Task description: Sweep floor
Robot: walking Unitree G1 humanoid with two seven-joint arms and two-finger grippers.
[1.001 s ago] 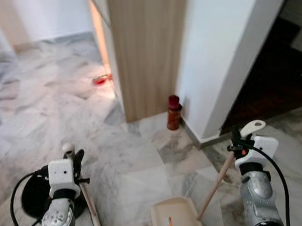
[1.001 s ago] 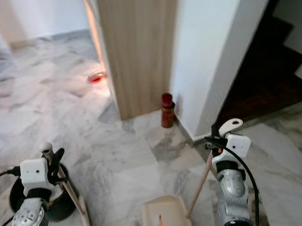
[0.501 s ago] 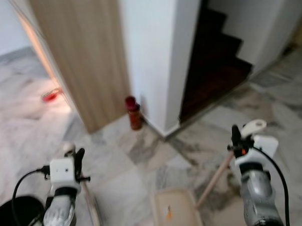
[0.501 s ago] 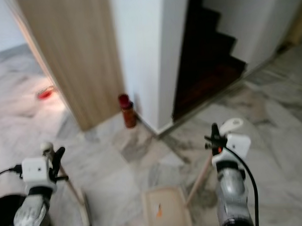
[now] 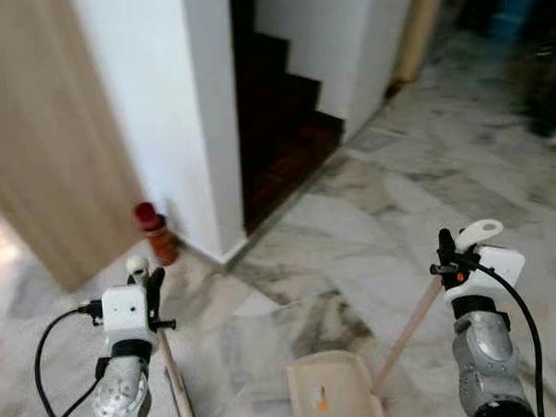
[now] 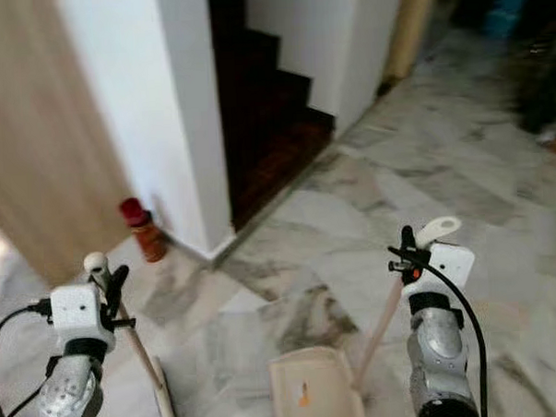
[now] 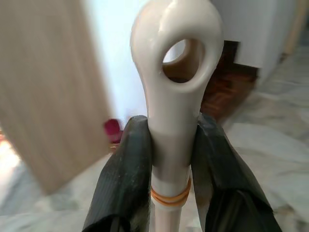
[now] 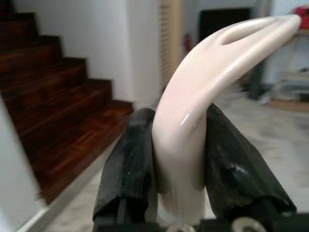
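My left gripper (image 5: pixel 145 281) is shut on the cream broom handle (image 7: pixel 173 96), whose pale stick (image 5: pixel 175 384) slants down to the marble floor at the lower left. My right gripper (image 5: pixel 449 254) is shut on the curved cream dustpan handle (image 8: pixel 198 106). Its wooden stick (image 5: pixel 408 330) runs down to the beige dustpan (image 5: pixel 330 395), which rests on the floor between my arms. In the wrist views both pairs of black fingers (image 7: pixel 135 179) press against their handles.
A white wall corner (image 5: pixel 177 111) and a wooden door panel (image 5: pixel 36 154) stand ahead on the left, with a red-capped bottle (image 5: pixel 155 234) at the wall's foot. Dark wooden stairs (image 5: pixel 274 125) rise behind it. Marble floor (image 5: pixel 425 184) stretches to the right.
The whole view has swung to the right: door and bottle slid left, the stairs and right-hand floor came into view. Both grippers keep the same hold on their handles.
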